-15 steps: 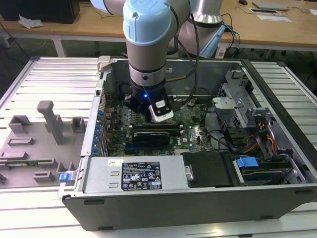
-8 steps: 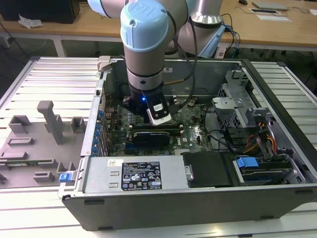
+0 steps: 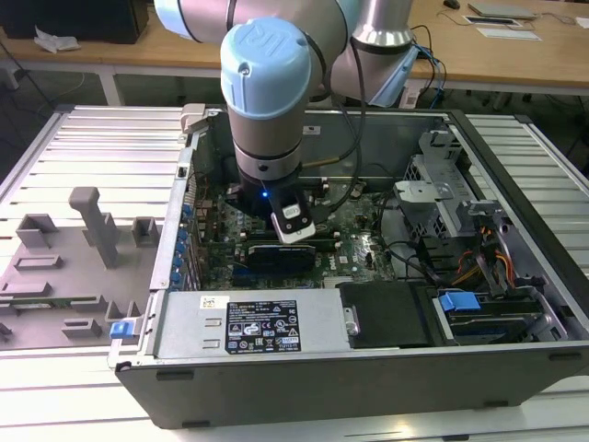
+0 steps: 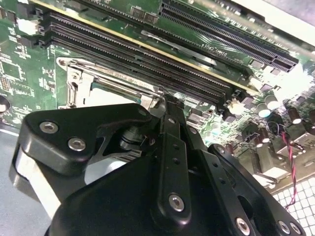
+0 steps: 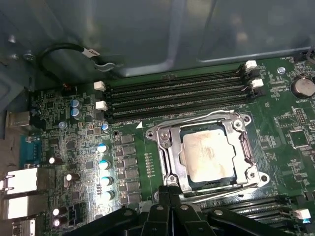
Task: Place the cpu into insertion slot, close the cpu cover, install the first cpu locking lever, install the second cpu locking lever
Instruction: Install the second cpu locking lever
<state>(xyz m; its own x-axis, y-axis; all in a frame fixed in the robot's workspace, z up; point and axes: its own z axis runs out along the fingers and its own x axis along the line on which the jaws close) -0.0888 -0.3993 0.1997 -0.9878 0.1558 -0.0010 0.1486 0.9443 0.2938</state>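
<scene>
The cpu (image 5: 209, 155), a pale silvery square, lies in the insertion slot (image 5: 252, 169) on the green motherboard. The grey cpu cover (image 5: 167, 147) is down flat around it, and the chip shows through its window. A thin wire locking lever (image 5: 197, 118) runs along one side of the socket. My gripper (image 5: 170, 192) is shut, its black fingertips pressed together at the opposite edge of the socket. In the second wrist view the gripper (image 4: 165, 101) tips meet beside the socket's metal frame (image 4: 78, 78), next to a thin wire. In the exterior view the arm (image 3: 267, 138) reaches down into the open computer case.
Long black memory slots (image 5: 177, 93) run beside the socket, with a black cable loop (image 5: 69, 51) at the case wall. The power supply (image 3: 267, 322) and a drive bay with a blue tab (image 3: 458, 300) line the case front. A grey fixture (image 3: 92, 230) stands at the exterior view's left.
</scene>
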